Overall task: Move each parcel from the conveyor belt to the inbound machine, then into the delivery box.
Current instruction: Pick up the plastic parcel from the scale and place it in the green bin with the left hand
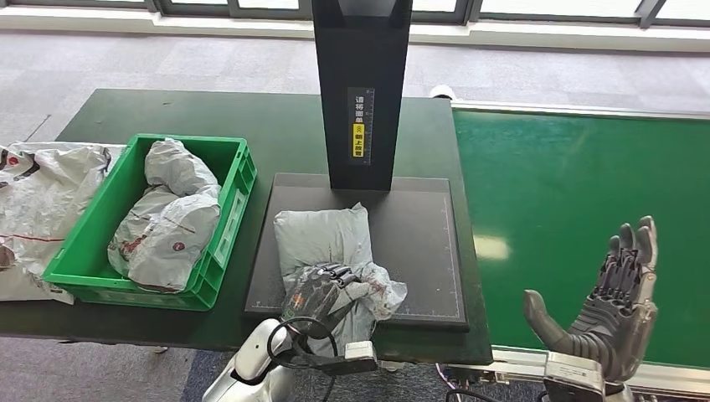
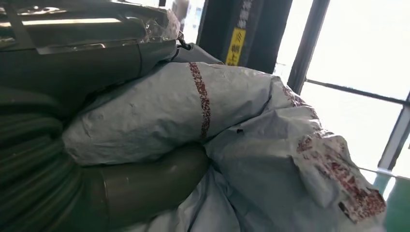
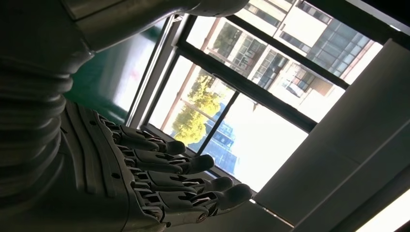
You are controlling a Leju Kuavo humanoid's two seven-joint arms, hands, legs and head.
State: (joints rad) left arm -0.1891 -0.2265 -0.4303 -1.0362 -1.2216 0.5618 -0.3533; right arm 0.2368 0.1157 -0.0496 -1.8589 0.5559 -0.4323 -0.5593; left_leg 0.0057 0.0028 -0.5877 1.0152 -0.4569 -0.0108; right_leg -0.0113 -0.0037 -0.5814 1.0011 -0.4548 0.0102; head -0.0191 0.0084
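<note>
Beside the parcel-filled green crate [image 1: 228, 219], left fingers [image 1: 322, 280] clutch a grey parcel [image 1: 322, 236]; right fingers [image 1: 628, 255] spread wide.

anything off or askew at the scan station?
Mostly fine. The grey parcel lies crumpled on the inbound machine's platform, gripped by the left hand. More grey bags spill loose on the table left of the green delivery box.

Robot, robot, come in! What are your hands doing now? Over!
Left hand grips grey plastic parcel on black scanner plate. Right hand open above green conveyor belt. Green plastic crate holds parcels, path clear.
</note>
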